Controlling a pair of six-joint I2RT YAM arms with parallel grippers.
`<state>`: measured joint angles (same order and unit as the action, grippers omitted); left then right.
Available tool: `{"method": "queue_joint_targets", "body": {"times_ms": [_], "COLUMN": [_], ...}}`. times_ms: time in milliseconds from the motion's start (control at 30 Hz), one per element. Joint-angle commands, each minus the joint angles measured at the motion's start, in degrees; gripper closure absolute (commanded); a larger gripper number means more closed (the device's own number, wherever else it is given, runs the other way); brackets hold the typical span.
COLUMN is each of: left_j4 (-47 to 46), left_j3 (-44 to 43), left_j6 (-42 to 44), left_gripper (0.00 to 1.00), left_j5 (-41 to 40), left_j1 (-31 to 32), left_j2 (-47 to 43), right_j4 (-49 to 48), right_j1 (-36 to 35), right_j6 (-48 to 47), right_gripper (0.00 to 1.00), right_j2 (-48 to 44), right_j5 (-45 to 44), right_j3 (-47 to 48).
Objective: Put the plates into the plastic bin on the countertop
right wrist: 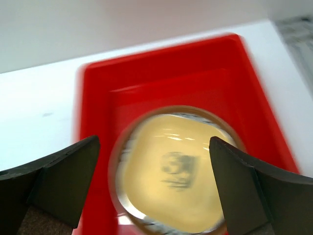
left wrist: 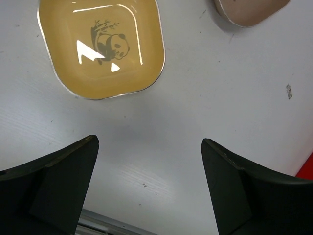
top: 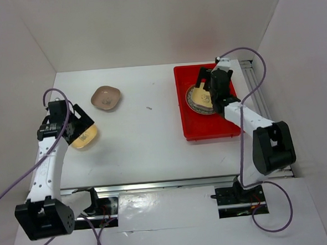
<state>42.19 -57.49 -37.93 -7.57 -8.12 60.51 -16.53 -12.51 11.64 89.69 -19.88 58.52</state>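
My left claw (left wrist: 149, 188) stands wide open and holds nothing. It hangs over the white countertop (top: 148, 140), with the yellow panda dish (left wrist: 101, 46) lying flat just ahead of its fingers. My right claw (right wrist: 151, 191) is also spread wide and empty, above the red bin (top: 208, 132). There another yellow dish (right wrist: 176, 181) sits on the round brown-rimmed plate (top: 190, 101). A brown-pink dish (top: 106, 97) waits on the countertop, near the panda dish.

The panda dish shines with sharp reflections, so I judge it glazed, stiff, slippery and easy to chip. It looks light. Because it lies flat, I think the raised rim is the only hold: one finger inside, one outside.

The right wrist view is smeared, so I cannot read the motif there. The yellow dish covers most of the round plate's pattern. From above, my left claw hides part of the panda dish.
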Motion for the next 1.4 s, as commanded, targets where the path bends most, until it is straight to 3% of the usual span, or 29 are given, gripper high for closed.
{"method": "queue_joint_targets", "body": {"times_ms": [0,67,167,200,333,467,600,800,867,900,967,1000,1033,1133,1200,1367], "left_j4": [-5.0,-9.7,-9.8,-9.1,-8.5,-9.3,-14.7,-11.7,-11.7,-11.7,-12.2,-12.2,-12.2,-10.7,-9.4,-11.2], "left_j3": [-5.2,-8.0,-18.0,-24.4,-35.8,-40.8,-41.6,-46.9,-46.9,-46.9,-46.9,-46.9,-46.9,-47.5,-48.1,-43.2], "left_j6": [0.3,2.2,4.4,5.5,7.4,6.7,7.4,7.4,8.0,8.6,8.6,8.6,8.6,9.6,9.6,12.6], "left_gripper": [0.0,0.0,0.0,0.0,0.0,0.02,0.02,0.06,0.14,0.32,0.59,0.83,0.89,1.0,1.0,1.0], "left_j5": [3.4,5.5,2.7,2.0,3.1,3.2,1.8,0.8,1.6,1.6,2.1,1.5,1.5,0.8,2.3,0.1], "left_j1": [-0.3,-0.3,-0.3,-1.0,-1.7,-1.7,-1.7,-1.7,-1.7,-1.7,-1.7,-1.7,-1.7,-1.7,-1.7,4.5], "left_j2": [5.2,10.0,24.0,32.0,47.3,57.8,62.3,68.8,69.4,69.9,69.9,69.9,70.4,71.8,71.9,58.6], "right_j4": [-1.7,-2.3,-3.6,-3.6,-6.2,-8.3,-9.6,-13.2,-13.2,-13.2,-13.7,-13.7,-13.7,-13.7,-13.7,-8.6], "right_j1": [-4.8,-6.3,-9.2,-10.5,-13.9,-16.0,-18.3,-22.0,-23.3,-23.3,-24.4,-24.4,-24.4,-24.9,-25.5,-25.5], "right_j6": [-1.8,-2.4,-2.4,-2.4,-2.4,-2.4,-2.9,-3.5,-3.5,-3.5,-2.8,-2.3,-2.3,-0.7,0.0,0.0], "right_gripper": [0.0,0.0,0.0,0.0,0.0,0.0,0.0,0.0,0.0,0.0,0.0,0.0,0.0,0.0,0.0,0.0], "right_j2": [-4.5,-5.2,-4.6,-3.7,-2.9,-2.9,-4.3,-6.8,-6.3,-6.3,-4.1,-3.5,-2.9,-1.8,-1.8,2.9], "right_j5": [6.1,12.9,18.9,20.1,23.3,23.0,23.6,20.9,20.3,19.6,19.6,19.6,19.6,21.0,21.6,22.3], "right_j3": [2.3,1.8,1.8,1.8,-0.2,-2.5,-4.5,-8.2,-8.2,-8.2,-7.6,-7.5,-7.5,-7.0,-6.2,1.4]}}
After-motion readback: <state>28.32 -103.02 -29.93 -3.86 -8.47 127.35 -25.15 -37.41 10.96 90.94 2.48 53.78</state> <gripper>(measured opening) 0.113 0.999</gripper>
